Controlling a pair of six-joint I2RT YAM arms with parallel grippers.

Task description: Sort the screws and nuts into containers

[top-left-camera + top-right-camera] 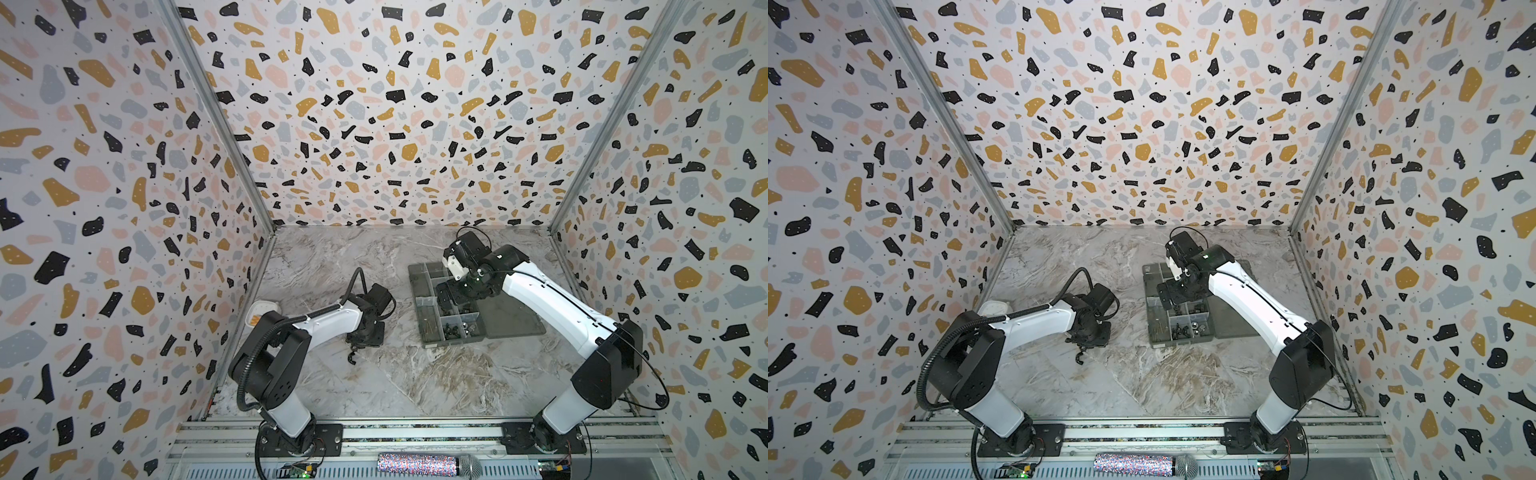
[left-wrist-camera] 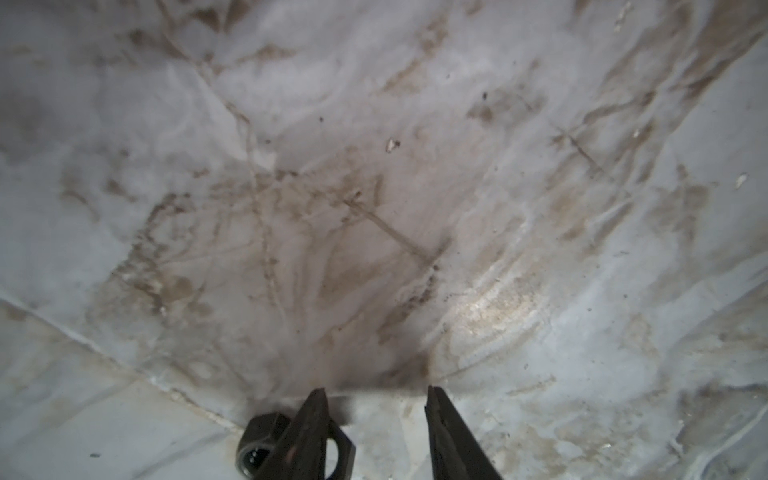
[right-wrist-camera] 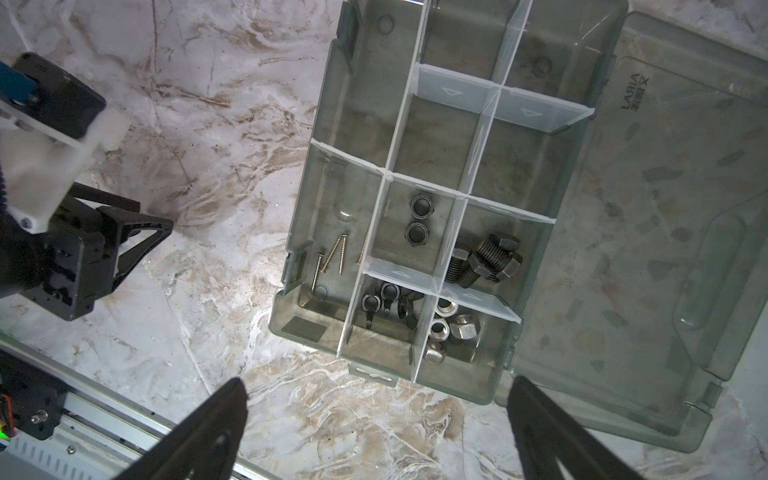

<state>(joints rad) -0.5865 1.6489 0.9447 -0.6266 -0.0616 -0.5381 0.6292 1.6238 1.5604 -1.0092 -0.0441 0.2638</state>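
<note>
Smoky-grey organiser box [image 3: 299, 232] sat on the marble table [image 3: 208, 124] with its lid [image 3: 665, 208] flopped open, and the right arm [image 1: 548, 299] covered a good chunk of it in both top views. Separate compartments held black bolts [image 3: 482, 259], silver nuts [image 3: 449, 328], winged black pieces [image 3: 382, 303], thin brass screws [image 3: 332, 262] and two black ring nuts [image 3: 419, 220]. The right gripper [image 3: 379, 386] hung over the box, spread wide and empty. The left gripper [image 2: 374, 399] pointed down at the table, jaws apart with nothing pinched. Two black nuts [image 2: 259, 440] lay just beside a finger, one on each side, half hidden and cut off.

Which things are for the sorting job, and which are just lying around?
For the job: organiser box, thin screws, black bolts, ring nuts, clip nuts, silver nuts, loose black nuts.
Just lying about: white dish, sparkly microphone.
</note>
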